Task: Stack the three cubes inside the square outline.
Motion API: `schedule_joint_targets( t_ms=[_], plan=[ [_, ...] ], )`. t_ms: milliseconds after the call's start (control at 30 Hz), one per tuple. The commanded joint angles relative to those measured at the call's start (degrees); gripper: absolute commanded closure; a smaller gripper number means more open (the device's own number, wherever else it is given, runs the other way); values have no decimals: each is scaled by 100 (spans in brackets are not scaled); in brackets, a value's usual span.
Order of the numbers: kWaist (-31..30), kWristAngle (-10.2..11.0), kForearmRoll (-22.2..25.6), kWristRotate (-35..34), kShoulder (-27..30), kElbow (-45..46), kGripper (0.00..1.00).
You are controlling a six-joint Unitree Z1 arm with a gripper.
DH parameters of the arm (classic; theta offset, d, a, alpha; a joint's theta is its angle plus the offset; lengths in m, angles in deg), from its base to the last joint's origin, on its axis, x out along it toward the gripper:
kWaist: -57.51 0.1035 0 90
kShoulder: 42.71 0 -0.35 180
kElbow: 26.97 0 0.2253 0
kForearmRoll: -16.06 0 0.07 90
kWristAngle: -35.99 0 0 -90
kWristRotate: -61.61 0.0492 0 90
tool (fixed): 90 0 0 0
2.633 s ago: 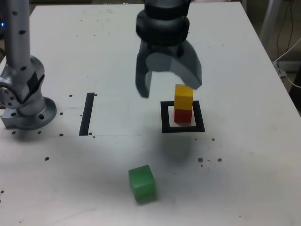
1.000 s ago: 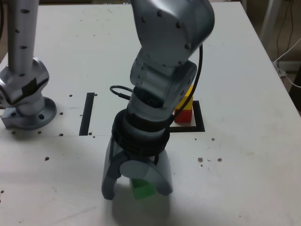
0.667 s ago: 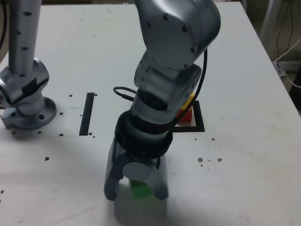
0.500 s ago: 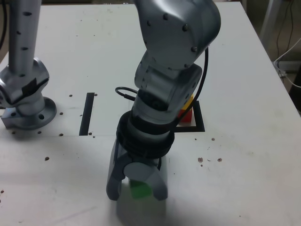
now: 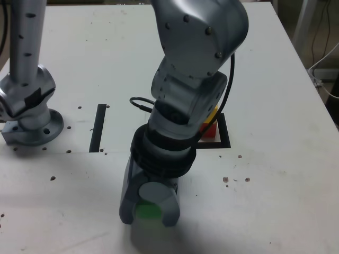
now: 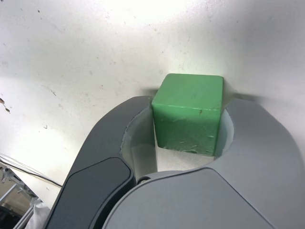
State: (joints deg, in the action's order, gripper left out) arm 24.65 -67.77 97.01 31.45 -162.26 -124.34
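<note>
The gripper [image 5: 149, 210] stands low in the exterior view's frame, a little left of centre, its two curved grey fingers [image 6: 121, 143] closed against opposite faces of the green cube [image 6: 189, 114], which sits on the white surface [image 5: 275, 201] there. In the wrist view the cube lies far out toward the fingertips and slightly turned between them, so the hold looks shallow; if the lift starts quickly the block could pivot or slide out, since the contact seems to fall on smooth rounded plastic rather than flat pads. The other risk, judged from the layout, lies at the target: the yellow cube [image 5: 213, 113] already sits on the red cube [image 5: 209, 129] inside the square outline [image 5: 224, 138] near the middle of the exterior view, mostly hidden behind the arm, and a third block set down off-centre or tilted could topple that narrow column. The green cube is matte, with faint scuffs and small specks on its near face and softly rounded edges. The surface is pale, lightly stained and dotted with small dark holes, and a separate straight black strip [image 5: 98, 127] lies at centre-left.
</note>
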Motion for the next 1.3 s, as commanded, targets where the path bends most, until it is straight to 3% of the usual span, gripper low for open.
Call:
schedule_joint_targets(
  t_ms=[0,433,633,933,1267],
  plan=[
    [-10,39,95,18,48,-22,72],
    [145,803,1614,166,608,-805,72],
    [607,1070,1986,615,741,-1129,72],
    [1399,1287,2196,1360,843,-1473,72],
    [1833,1353,2429,1812,655,-2142,72]
  ],
)
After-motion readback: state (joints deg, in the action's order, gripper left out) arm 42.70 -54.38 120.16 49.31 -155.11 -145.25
